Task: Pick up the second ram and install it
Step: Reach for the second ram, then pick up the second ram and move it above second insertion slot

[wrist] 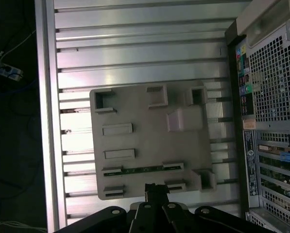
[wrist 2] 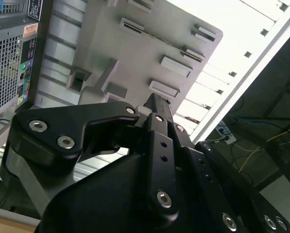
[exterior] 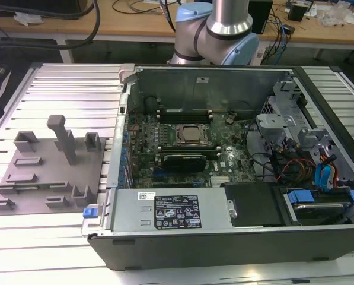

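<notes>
Second ram stands on its long edge in the grey tray, a thin green stick held between two low clips near the tray edge closest to me. In the first wrist view my gripper shows just short of that stick and apart from it. Its two black tips are pressed together with nothing between them. In the second wrist view the same black fingers point toward the tray's blocks and slots. The tray lies flat on a ribbed metal table. In the exterior view the tray's tall post stands upright near its middle, with lower blocks around it. From that post, the open computer case sits at three o'clock, just beside the tray. Inside it the green main board lies flat with the square processor near its centre. At twelve o'clock from the case, my arm's base joint rises in front of a wooden bench strung with cables.
</notes>
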Robot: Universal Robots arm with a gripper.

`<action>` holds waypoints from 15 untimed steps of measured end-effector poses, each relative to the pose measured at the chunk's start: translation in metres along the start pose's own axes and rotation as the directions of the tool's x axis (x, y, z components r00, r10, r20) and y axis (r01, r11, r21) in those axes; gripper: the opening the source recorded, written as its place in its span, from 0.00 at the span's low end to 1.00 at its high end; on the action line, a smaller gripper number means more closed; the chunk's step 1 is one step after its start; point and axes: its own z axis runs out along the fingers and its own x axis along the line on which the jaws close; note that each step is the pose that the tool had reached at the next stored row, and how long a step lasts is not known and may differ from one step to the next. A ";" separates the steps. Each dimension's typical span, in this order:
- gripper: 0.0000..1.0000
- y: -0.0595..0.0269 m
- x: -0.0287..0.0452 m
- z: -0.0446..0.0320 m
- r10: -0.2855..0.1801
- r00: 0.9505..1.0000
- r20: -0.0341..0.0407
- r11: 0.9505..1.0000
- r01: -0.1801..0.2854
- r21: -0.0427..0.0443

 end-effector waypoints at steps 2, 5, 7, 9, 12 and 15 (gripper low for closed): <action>0.08 0.0000 0.0000 0.0000 0.000 1.000 0.000 1.000 0.000 0.000; 0.08 -0.0001 0.0000 0.0000 0.000 1.000 0.000 1.000 0.000 0.000; 0.08 -0.0001 0.0000 0.0000 0.000 1.000 0.000 1.000 0.000 0.000; 0.08 -0.0002 0.0000 0.0000 0.000 1.000 0.000 1.000 0.000 0.000; 0.08 -0.0002 0.0000 -0.0001 -0.026 1.000 -0.001 1.000 0.026 -0.001; 0.08 -0.0002 0.0000 -0.0001 -0.082 0.997 -0.004 0.997 0.082 -0.002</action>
